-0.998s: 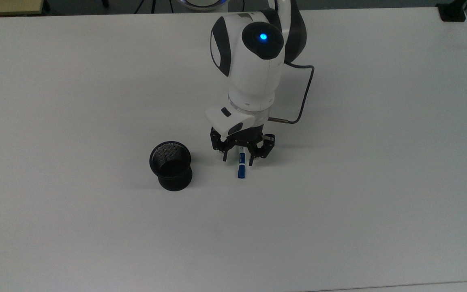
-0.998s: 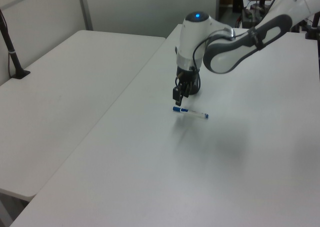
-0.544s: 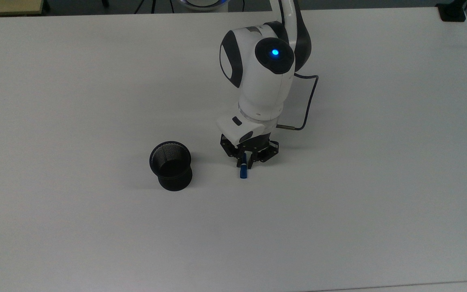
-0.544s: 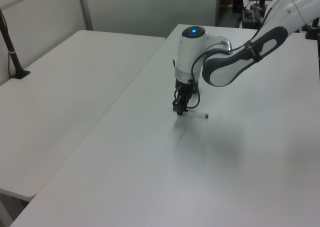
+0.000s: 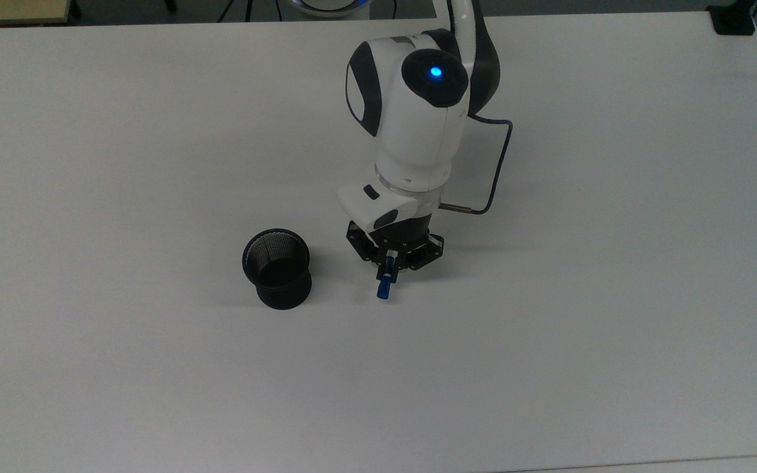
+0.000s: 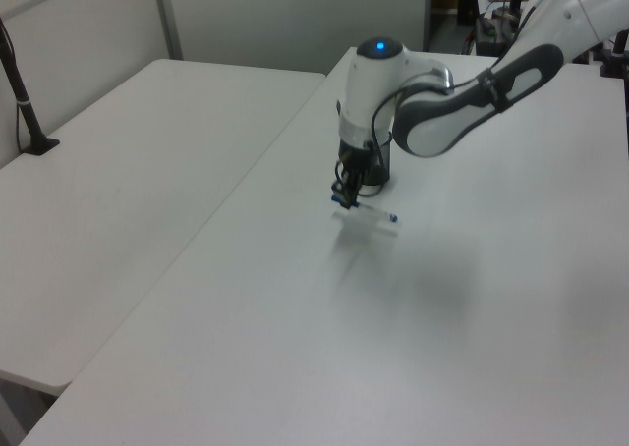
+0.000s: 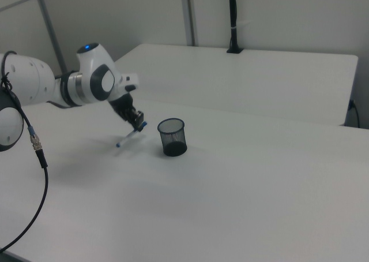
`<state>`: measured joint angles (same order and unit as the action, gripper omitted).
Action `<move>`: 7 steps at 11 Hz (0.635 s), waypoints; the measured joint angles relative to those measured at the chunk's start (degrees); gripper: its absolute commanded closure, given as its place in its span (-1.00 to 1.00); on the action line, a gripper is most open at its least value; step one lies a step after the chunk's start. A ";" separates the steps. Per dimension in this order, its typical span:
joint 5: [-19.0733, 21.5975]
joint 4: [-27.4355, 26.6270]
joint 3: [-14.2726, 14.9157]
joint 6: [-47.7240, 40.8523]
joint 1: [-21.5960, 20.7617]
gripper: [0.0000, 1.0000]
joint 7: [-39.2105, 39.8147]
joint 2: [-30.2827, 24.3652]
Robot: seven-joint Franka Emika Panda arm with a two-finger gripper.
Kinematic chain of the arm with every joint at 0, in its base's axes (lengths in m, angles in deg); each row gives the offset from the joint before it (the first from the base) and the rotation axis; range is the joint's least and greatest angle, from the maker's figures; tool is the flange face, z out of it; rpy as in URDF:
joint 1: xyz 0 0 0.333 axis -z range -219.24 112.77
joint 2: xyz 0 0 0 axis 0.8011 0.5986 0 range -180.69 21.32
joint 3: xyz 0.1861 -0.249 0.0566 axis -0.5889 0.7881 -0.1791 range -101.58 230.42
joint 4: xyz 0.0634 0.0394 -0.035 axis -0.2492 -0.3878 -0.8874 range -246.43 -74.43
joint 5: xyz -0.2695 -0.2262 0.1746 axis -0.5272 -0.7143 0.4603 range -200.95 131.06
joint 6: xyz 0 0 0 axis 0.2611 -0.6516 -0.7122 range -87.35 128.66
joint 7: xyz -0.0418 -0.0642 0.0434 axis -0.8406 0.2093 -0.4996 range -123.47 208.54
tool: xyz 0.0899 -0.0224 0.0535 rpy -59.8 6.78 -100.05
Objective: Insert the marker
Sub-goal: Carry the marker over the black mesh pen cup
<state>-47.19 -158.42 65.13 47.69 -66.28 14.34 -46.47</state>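
Observation:
My gripper (image 5: 389, 261) is shut on the marker (image 5: 384, 284) near its blue cap. The cap pokes out below the fingers in the top view. In the left view the white barrel of the marker (image 6: 371, 211) sticks out to the right of the gripper (image 6: 341, 198), just above the table with its shadow under it. In the right view the marker (image 7: 129, 137) hangs tilted from the gripper (image 7: 139, 124), with its far end lower. The black mesh cup (image 5: 277, 268) stands upright and open to the top view's left of the gripper, a short gap away; the cup (image 7: 172, 137) holds nothing that I can see.
The white table (image 5: 549, 328) is wide and bare around the cup and the arm. A dark cable (image 5: 498, 172) loops off the wrist on the top view's right. A second white table (image 6: 128, 181) adjoins on the left view's left.
The gripper came down over the lying marker, closed on it near the cap, and now holds it raised a little off the table and turned slightly toward the cup.

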 measured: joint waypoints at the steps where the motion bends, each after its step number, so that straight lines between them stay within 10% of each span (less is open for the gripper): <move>1: 0.00 1.30 0.09 0.00 0.89 0.81 -0.78 -0.79; 7: 0.00 2.19 0.73 1.42 6.80 0.78 -2.78 -8.60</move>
<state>-47.19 -156.23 65.86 49.11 -59.48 11.56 -55.07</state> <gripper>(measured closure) 0.833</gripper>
